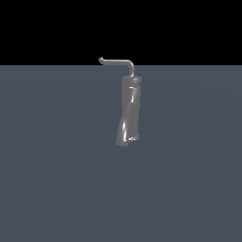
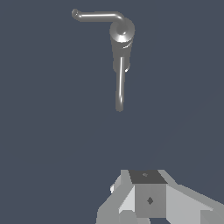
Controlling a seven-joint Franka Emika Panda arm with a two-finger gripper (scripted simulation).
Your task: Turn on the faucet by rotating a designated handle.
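The faucet (image 1: 128, 111) is a tall, twisted, glossy grey column standing upright on the flat grey floor. From its top a thin L-shaped handle (image 1: 116, 61) bends over and runs toward the exterior view's left, ending in a small hooked tip. The wrist view looks down on the faucet (image 2: 122, 33) from above. There the handle (image 2: 94, 16) sticks out sideways, and a second thin rod (image 2: 119, 87) points toward the camera side. My gripper (image 2: 146, 183) shows only as grey blocks at the frame's edge, well apart from the faucet. Its jaw state is unclear. It is out of the exterior view.
A plain grey-blue floor (image 1: 56, 165) spreads around the faucet, with a black background above it. No other object appears in either view.
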